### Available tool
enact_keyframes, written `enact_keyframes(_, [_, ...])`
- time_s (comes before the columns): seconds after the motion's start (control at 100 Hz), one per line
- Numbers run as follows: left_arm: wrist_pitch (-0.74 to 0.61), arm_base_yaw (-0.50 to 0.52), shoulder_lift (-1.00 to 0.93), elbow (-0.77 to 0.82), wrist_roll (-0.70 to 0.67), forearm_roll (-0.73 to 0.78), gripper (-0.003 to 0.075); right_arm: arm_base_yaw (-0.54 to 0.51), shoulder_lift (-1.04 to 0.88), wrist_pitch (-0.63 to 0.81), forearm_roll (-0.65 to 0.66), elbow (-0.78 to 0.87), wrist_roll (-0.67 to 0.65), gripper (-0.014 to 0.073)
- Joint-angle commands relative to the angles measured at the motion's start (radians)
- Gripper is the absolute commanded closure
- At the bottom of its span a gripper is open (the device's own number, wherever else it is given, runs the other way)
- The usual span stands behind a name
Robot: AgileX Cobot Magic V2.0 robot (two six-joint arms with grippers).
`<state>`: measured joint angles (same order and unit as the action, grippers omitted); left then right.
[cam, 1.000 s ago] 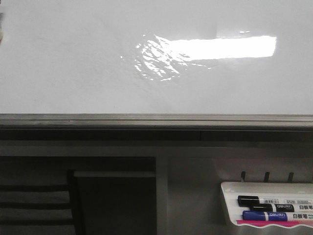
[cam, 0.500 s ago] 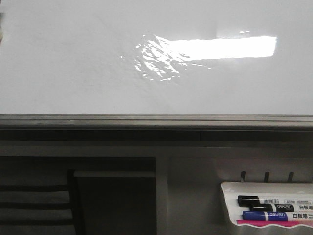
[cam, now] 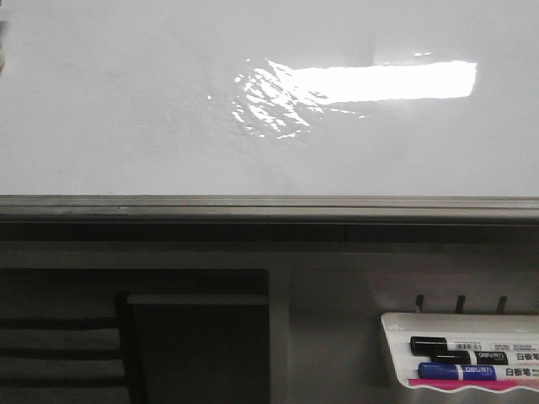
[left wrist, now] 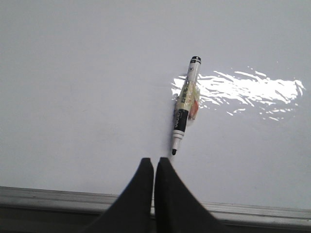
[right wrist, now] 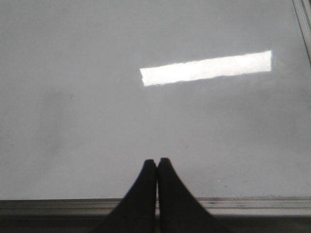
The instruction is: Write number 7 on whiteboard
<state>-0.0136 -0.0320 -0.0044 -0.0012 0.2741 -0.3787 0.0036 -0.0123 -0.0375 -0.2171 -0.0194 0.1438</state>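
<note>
Both grippers, left gripper (left wrist: 154,160) and right gripper (right wrist: 157,161), have jaws pressed together, holding nothing, above the whiteboard (cam: 126,109). Just beyond the left one lies an uncapped marker (left wrist: 184,109). No 7 seems visible, though glare may hide faint strokes.

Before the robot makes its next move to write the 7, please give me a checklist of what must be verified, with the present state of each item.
1. Marker located: ok; it lies on the whiteboard in the left wrist view, cap off, tip bare.
2. Marker held: not ok; the left end effector is shut and empty, short of the marker's tip.
3. Right end effector free: ok; shut, holding nothing.
4. Writing area blank: ok in all views; no number 7 is seen yet.
5. Spare markers: ok; two black markers and a blue marker sit in the tray below the board.
6. Marker ink works: cannot tell.
</note>
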Motion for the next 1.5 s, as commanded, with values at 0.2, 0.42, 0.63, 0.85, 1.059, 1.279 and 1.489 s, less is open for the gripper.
enact_keyframes(0.2, [0.033,-0.005,0.022,-0.246,-0.009,-0.04,0.0741,0.0,0.152,-0.112,-0.005,-0.263,0.004,0.0665])
enact_keyframes(0.42, [0.263,-0.005,0.169,-0.506,-0.009,0.004,0.0741,0.0,0.396,-0.3,0.053,-0.461,0.008,0.0665])
enact_keyframes(0.63, [0.439,-0.005,0.308,-0.632,-0.009,0.054,0.0741,0.0,0.558,-0.354,0.078,-0.54,0.008,0.0665])
enact_keyframes(0.85, [0.443,-0.005,0.345,-0.631,-0.009,0.045,0.0741,0.0,0.622,-0.336,0.078,-0.54,0.008,0.0665])
enact_keyframes(1.059, [0.445,-0.005,0.345,-0.631,-0.009,0.038,0.0741,0.0,0.634,-0.317,0.078,-0.54,0.008,0.0665])
enact_keyframes(1.279, [0.445,-0.005,0.345,-0.631,-0.009,0.038,0.0741,0.0,0.634,-0.326,0.076,-0.54,0.008,0.0665])
enact_keyframes(1.489, [0.443,-0.005,0.345,-0.627,-0.009,0.038,0.0734,0.0,0.637,-0.314,0.076,-0.54,0.008,0.0552])
